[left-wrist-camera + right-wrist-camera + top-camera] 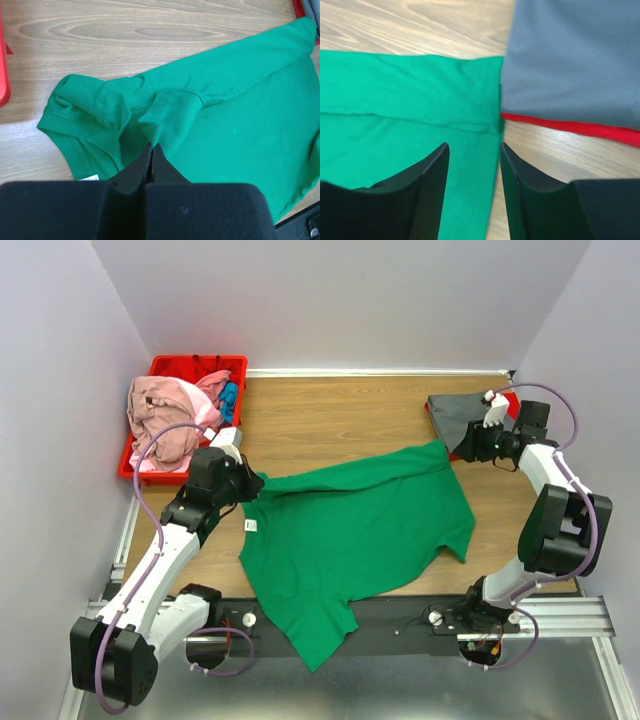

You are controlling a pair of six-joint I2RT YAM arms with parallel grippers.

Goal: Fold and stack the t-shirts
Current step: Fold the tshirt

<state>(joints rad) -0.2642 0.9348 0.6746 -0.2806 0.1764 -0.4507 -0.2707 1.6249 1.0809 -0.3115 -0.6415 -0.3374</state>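
Shows a bright green t-shirt (pixel 350 530) spread rumpled on the worktop (pixel 330 420), long axis left to right, collar left, hem right, one sleeve drooping over the near edge. Bears a white neck label (pixel 251 526), writing unreadable. Has the left gripper (pixel 151 150) clamped on a fold near the collar, the right gripper (pixel 473 147) parted over the hem corner beside a dark grey t-shirt (pixel 455 415).
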